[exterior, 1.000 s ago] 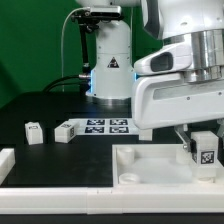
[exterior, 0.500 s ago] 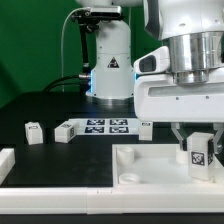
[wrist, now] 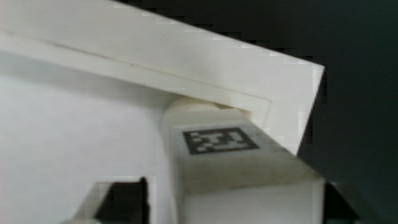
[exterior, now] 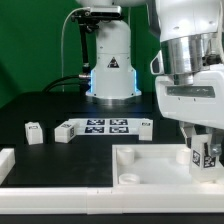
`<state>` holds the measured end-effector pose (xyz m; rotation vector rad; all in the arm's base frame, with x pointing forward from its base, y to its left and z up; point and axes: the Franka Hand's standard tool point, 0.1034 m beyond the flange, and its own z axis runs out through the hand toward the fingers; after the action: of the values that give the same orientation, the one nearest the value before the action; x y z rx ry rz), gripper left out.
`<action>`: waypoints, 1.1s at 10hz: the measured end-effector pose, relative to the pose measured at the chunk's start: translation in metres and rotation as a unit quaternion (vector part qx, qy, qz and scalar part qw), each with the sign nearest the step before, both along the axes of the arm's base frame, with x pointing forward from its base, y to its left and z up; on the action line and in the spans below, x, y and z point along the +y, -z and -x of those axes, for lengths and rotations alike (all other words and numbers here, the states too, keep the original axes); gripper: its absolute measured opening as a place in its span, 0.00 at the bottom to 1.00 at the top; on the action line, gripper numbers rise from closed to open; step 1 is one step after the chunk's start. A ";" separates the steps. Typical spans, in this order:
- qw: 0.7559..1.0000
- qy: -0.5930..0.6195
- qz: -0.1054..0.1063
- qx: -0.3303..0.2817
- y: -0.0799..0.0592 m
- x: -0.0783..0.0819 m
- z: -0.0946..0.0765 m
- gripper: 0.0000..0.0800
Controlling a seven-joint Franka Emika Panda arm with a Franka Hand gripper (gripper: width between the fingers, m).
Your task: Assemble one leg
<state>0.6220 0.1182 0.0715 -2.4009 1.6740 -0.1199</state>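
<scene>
White leg standing upright in the tray's corner

The leg [exterior: 205, 155], a small white block with black-and-white square tags on more than one face, stood upright at the tray's [exterior: 150, 160] corner on the exterior view's right; in the wrist view the leg [wrist: 231, 165] pressed against the tray's raised rim [wrist: 214, 65].

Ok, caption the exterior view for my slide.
Panda gripper open around a tagged white leg standing upright in the white tray, at its corner on the exterior view's right.
</scene>
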 end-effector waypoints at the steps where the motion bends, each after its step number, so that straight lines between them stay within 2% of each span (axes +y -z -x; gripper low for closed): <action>1: 1.000 -0.018 0.003 -0.002 0.000 0.001 0.000 0.64; 2: 0.999 -0.038 0.007 -0.005 0.000 0.004 0.001 0.77; 3: 0.996 -0.082 0.015 -0.010 0.000 0.005 0.001 0.80; 4: 0.985 -0.166 0.034 -0.021 0.000 0.005 0.001 0.80; 6: 0.950 -0.304 0.064 -0.034 0.001 0.007 0.001 0.81; 8: 0.889 -0.446 0.095 -0.037 -0.001 0.010 -0.003 0.81; 10: 0.828 -0.548 0.111 -0.034 -0.001 0.010 -0.005 0.81; 11: 0.790 -0.599 0.122 -0.038 -0.001 0.010 -0.006 0.81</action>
<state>0.6283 0.1283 0.0729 -3.0704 -0.1497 -0.2127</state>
